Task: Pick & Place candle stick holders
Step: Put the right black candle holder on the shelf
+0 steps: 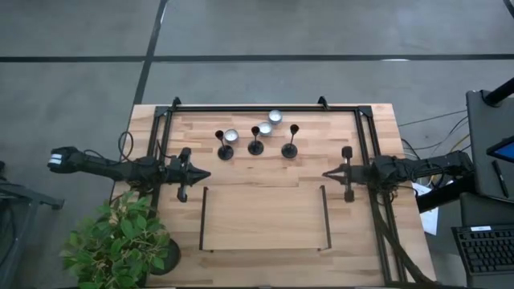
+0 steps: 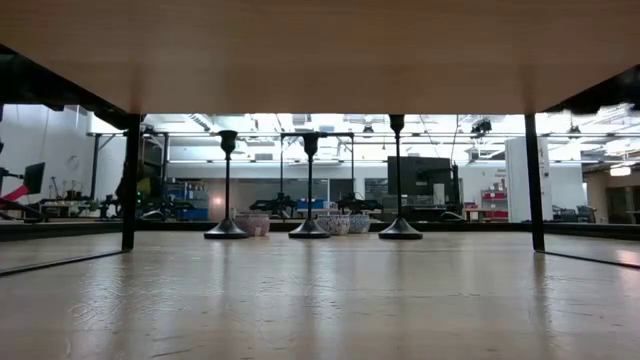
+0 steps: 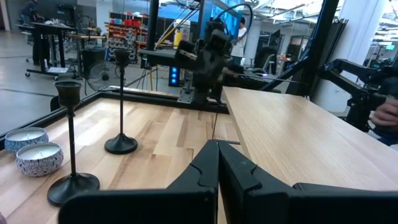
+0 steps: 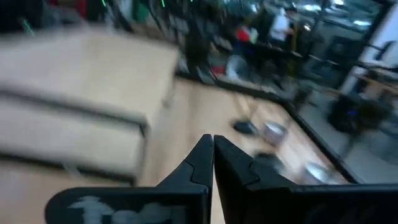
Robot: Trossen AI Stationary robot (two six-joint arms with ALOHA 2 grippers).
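Candlestick holders (image 1: 255,140) stand untouched in a row at twelve o'clock among tealights (image 1: 231,136), while left gripper (image 1: 202,174) and right gripper (image 1: 328,173), fingers together, are at nine and three, the left waiting, the right already moving, before any pick.

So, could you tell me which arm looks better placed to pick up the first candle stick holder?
Probably left: the left gripper sits nearer the leftmost holder; the right gripper is similarly close to the rightmost holder, so the call is close.
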